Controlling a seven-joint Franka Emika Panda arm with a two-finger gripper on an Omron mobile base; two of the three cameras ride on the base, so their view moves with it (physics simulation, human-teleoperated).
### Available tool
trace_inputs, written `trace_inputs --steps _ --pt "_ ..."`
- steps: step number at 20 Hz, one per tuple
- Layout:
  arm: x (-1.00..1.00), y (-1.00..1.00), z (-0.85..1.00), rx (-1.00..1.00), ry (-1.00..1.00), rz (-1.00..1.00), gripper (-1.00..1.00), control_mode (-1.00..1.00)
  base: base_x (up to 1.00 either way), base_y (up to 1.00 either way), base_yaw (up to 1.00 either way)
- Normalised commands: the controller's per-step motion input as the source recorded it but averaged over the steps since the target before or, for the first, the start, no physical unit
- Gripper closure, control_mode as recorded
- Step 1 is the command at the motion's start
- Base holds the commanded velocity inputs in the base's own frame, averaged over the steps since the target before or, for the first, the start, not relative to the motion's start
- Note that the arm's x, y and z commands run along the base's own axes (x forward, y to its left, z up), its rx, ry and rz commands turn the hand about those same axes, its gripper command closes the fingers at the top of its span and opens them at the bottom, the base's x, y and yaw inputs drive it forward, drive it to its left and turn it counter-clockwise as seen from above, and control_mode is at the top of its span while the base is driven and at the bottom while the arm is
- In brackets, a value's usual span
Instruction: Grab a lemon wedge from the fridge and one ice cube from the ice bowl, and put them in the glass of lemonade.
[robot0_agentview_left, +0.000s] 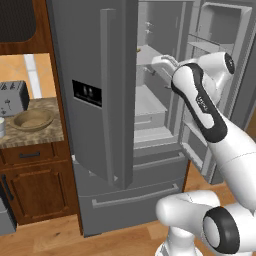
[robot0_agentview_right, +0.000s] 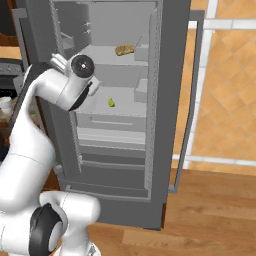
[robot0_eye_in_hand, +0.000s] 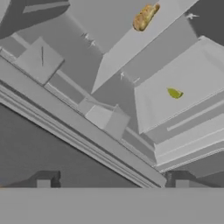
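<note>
The fridge (robot0_agentview_left: 95, 75) stands with its right door swung open and its left door also open. The lemon wedge (robot0_agentview_right: 111, 102) lies on a middle shelf inside, small and yellow. In the hand view the lemon wedge (robot0_eye_in_hand: 174, 92) sits ahead and to the right, well beyond my gripper (robot0_eye_in_hand: 112, 181). Its two dark fingertips (robot0_eye_in_hand: 43, 180) stand far apart with nothing between them, so it is open. My arm reaches into the open fridge. The ice bowl (robot0_agentview_left: 34, 119) rests on the counter left of the fridge, and the glass of lemonade (robot0_agentview_left: 1, 127) shows at the picture's left edge.
A tan-brown bread-like lump (robot0_agentview_right: 124, 49) lies on the upper shelf, also seen in the hand view (robot0_eye_in_hand: 145, 16). A toaster (robot0_agentview_left: 12, 97) stands behind the bowl. The open door (robot0_agentview_right: 192, 90) with its bins flanks the arm on the right.
</note>
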Motion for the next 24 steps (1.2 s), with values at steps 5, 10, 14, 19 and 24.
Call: trace_inputs --steps 5,10,14,19,24 --pt "0.23 -0.01 -0.1 0.18 0.16 0.04 -1.0 -1.0 0.0 0.0 0.0" --pt "0.25 0.0 -0.06 0.15 0.2 0.15 -1.0 -1.0 0.0 0.0 0.0" --pt "0.0 0.03 -0.01 0.07 0.23 0.18 -1.0 -1.0 0.0 0.0 0.0" --pt "0.21 0.06 -0.21 0.01 0.05 0.16 -1.0 -1.0 0.0 0.0 0.0" --pt "0.37 0.12 -0.36 0.03 0.0 0.09 -1.0 -1.0 0.0 0.0 0.0"
